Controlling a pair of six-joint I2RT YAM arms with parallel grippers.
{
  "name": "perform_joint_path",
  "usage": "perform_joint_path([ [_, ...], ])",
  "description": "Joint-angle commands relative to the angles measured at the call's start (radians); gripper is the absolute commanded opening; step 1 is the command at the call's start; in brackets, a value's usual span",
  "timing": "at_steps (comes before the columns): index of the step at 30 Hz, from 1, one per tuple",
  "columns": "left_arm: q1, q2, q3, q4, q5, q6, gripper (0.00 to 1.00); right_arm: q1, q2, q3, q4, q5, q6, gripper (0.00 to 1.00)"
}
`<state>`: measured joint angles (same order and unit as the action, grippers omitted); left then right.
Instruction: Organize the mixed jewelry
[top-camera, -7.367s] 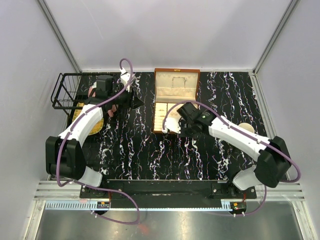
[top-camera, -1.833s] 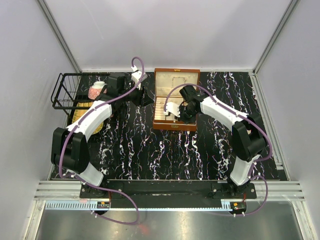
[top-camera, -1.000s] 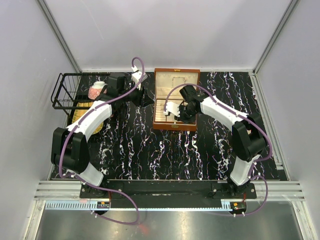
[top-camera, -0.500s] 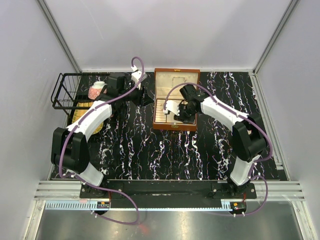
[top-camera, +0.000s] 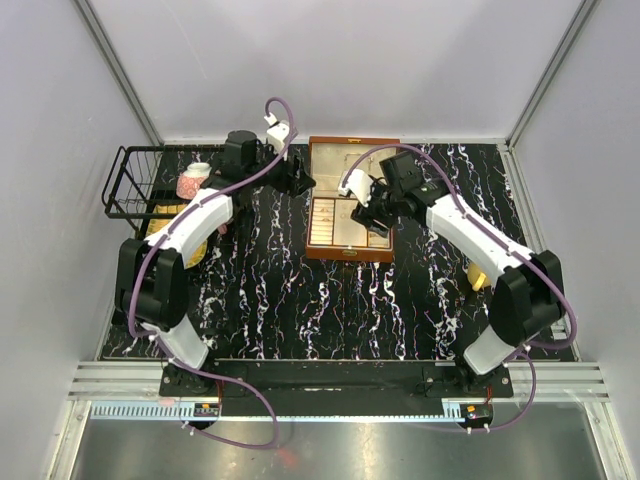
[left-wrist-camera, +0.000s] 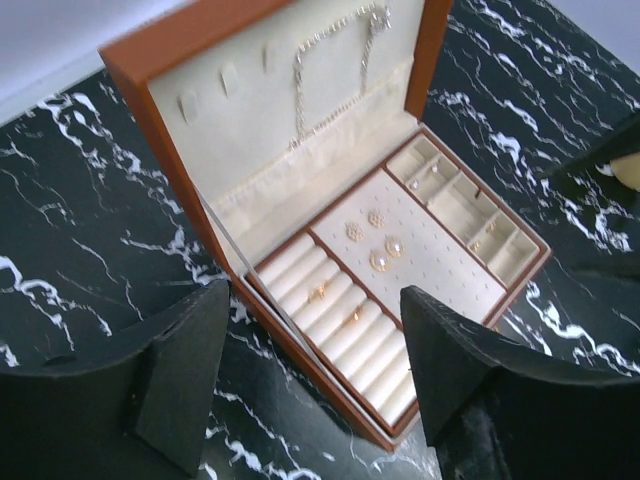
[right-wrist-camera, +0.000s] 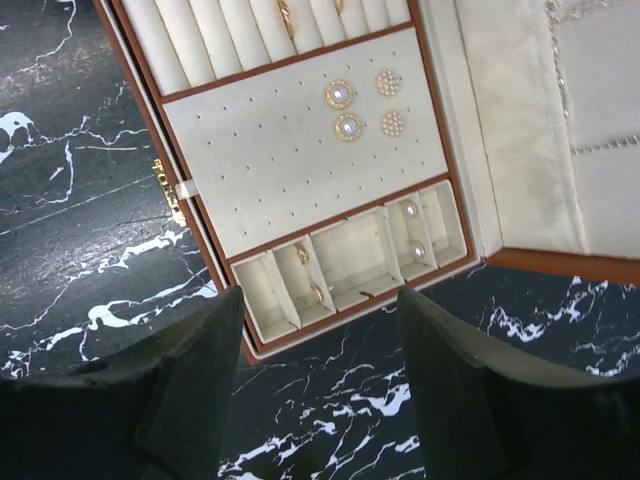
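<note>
Left gripper (left-wrist-camera: 315, 375): you see its fingers apart, empty, left of the box.
Right gripper (right-wrist-camera: 320, 375): fingers apart, empty, above the small compartments.
Mixed jewelry (right-wrist-camera: 340, 95): inside brown box (top-camera: 349, 253), upper centre of top view.

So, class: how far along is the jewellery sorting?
Done: silver chain hangs in the lid of the open brown box, four round earrings sit on its pad, gold rings in its rolls. In hand: nothing; left gripper and right gripper hover open. Left: no loose pieces visible; closing perhaps.
</note>
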<state>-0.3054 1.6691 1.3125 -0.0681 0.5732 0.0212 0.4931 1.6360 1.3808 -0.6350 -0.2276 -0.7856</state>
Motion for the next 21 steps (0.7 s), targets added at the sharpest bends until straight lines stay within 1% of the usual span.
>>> perform_joint_path([
  [1, -0.008, 0.052, 0.103, 0.062, -0.061, -0.012, 0.74, -0.013, -0.088, -0.048, 0.084, 0.001, 0.092, 0.70],
  [2, -0.009, 0.075, 0.126, 0.057, -0.067, -0.012, 0.74, -0.017, -0.094, -0.055, 0.092, 0.001, 0.103, 0.70],
  [4, -0.009, 0.098, 0.158, 0.045, -0.084, 0.000, 0.77, -0.028, -0.116, -0.074, 0.106, 0.001, 0.127, 0.79],
  [6, -0.009, 0.130, 0.194, 0.037, -0.093, 0.014, 0.78, -0.039, -0.128, -0.091, 0.118, -0.003, 0.143, 0.82],
  [10, -0.009, 0.184, 0.260, 0.034, -0.134, 0.060, 0.83, -0.056, -0.156, -0.114, 0.130, -0.016, 0.187, 0.82],
  [14, -0.009, 0.244, 0.329, 0.040, -0.157, 0.092, 0.88, -0.057, -0.165, -0.127, 0.132, 0.005, 0.203, 0.82],
  [17, -0.009, 0.273, 0.350, 0.063, -0.133, 0.114, 0.90, -0.057, -0.174, -0.135, 0.130, 0.027, 0.217, 0.82],
  [21, -0.009, 0.319, 0.390, 0.083, -0.046, 0.152, 0.91, -0.059, -0.189, -0.147, 0.129, 0.045, 0.224, 0.82],
])
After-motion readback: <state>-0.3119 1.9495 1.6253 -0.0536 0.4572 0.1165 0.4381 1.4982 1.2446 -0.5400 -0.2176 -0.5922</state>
